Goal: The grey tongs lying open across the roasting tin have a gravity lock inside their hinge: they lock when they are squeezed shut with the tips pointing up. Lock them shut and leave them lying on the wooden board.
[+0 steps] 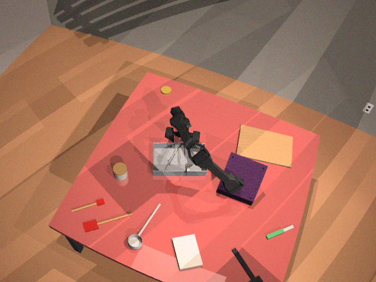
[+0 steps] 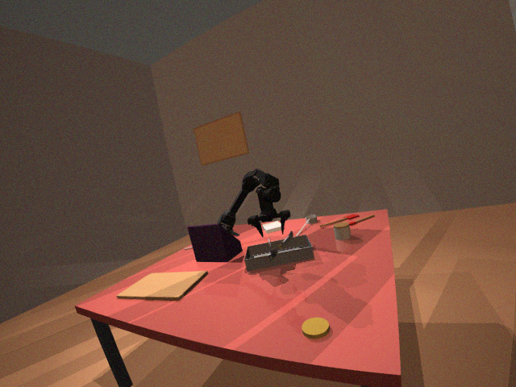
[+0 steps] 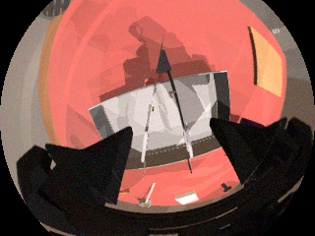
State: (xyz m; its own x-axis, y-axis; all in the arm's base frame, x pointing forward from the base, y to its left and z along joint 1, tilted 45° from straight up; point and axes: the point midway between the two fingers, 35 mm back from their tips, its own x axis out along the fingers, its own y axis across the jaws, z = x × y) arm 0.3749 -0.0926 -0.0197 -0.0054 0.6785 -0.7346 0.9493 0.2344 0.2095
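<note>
The grey tongs (image 1: 185, 165) (image 2: 273, 254) (image 3: 163, 64) lie open in a V across the roasting tin (image 1: 164, 173) (image 2: 291, 257) (image 3: 222, 93). In the wrist view their dark hinge end juts past the far rim, and the two arms spread toward the near rim. In the top view the arm hides the hinge end. My gripper (image 1: 182, 138) (image 2: 272, 234) (image 3: 172, 126) is open and empty, pointing down above the tin, with the tongs between its fingers as seen from the wrist but lower down. The wooden board (image 1: 264, 145) (image 2: 162, 285) (image 3: 268, 64) lies flat, bearing nothing.
The arm's base stands on a purple block (image 1: 247, 175) (image 2: 212, 245) between tin and board. A lidded jar (image 1: 120, 171) (image 2: 342, 230) stands on the tin's other side. A yellow disc (image 1: 165, 90) (image 2: 315, 327), a ladle (image 1: 135, 241), a white block (image 1: 187, 251) and two red-headed tools lie farther off.
</note>
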